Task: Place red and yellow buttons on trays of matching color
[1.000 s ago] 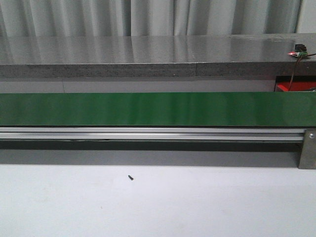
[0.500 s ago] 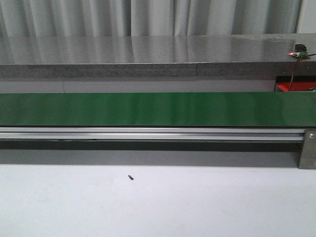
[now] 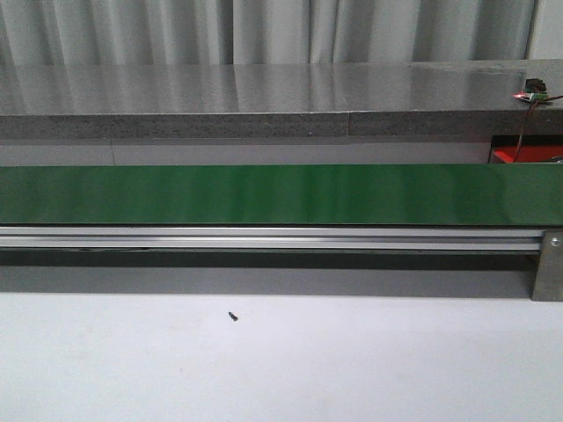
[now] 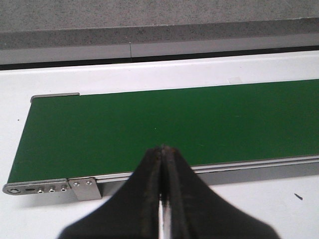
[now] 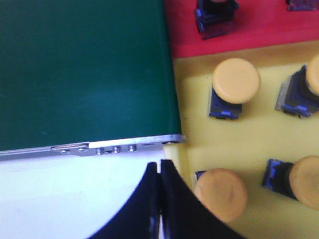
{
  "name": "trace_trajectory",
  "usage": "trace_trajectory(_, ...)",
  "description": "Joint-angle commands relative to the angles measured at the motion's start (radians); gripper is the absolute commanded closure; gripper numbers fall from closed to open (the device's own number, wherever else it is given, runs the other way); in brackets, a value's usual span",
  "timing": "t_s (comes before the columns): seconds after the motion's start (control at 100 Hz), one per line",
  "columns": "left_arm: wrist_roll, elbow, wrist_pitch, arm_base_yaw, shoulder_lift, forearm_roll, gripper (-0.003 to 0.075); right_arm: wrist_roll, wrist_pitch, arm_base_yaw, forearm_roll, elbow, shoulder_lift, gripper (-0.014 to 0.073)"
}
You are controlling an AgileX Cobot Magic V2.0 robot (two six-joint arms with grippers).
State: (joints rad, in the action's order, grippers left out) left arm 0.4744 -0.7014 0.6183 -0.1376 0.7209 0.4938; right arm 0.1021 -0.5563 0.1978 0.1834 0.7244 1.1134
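We look forward over a white worktop (image 3: 352, 369) at a long green conveyor belt (image 3: 264, 194) running the full width of the front view, an aluminium rail (image 3: 264, 238) along its near edge and a grey stone ledge (image 3: 264, 97) behind it. A small dark screw (image 3: 233, 316) lies alone on the worktop just before the belt. At the far right, behind the belt, a sliver of red (image 3: 519, 156) shows beneath a thin wire; we cannot tell what it belongs to.

Neither arm appears in the front view. From the left wrist we see the left tool (image 4: 163, 164) with its two black fingers pressed together, nothing between them, poised over the near edge of the belt close to its end bracket (image 4: 50, 187).

From the right wrist we see the right tool (image 5: 159, 172), fingers likewise closed tight and empty, above the worktop just beside the belt's other end. Next to that end sits the yellow tray (image 5: 259, 134), and it carries four yellow buttons: one (image 5: 235, 82) upright near the belt, one (image 5: 221, 194) just beside the tool's fingers, and two more (image 5: 309, 74) (image 5: 304, 181) partly cut off at the picture's edge. Touching the yellow tray on its far side is the red tray (image 5: 259, 35), where a dark button base (image 5: 215, 20) stands, its cap out of frame.
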Motion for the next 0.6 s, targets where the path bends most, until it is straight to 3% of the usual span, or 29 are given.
trace_trajectory(0.0, -0.003, -0.028, -0.062, 0.007, -0.004, 0.029, 0.074, 0.0, 0.097, -0.026, -0.005, 0.024, -0.056, 0.0716)
trace_trajectory(0.29, -0.003, -0.028, -0.062, 0.007, -0.004, 0.029, 0.074, 0.005, 0.204, -0.103, -0.006, 0.008, -0.179, 0.0716)
trace_trajectory(0.59, -0.003, -0.028, -0.062, 0.007, -0.004, 0.029, 0.074, 0.007, 0.261, -0.121, -0.006, -0.125, -0.373, 0.0716)
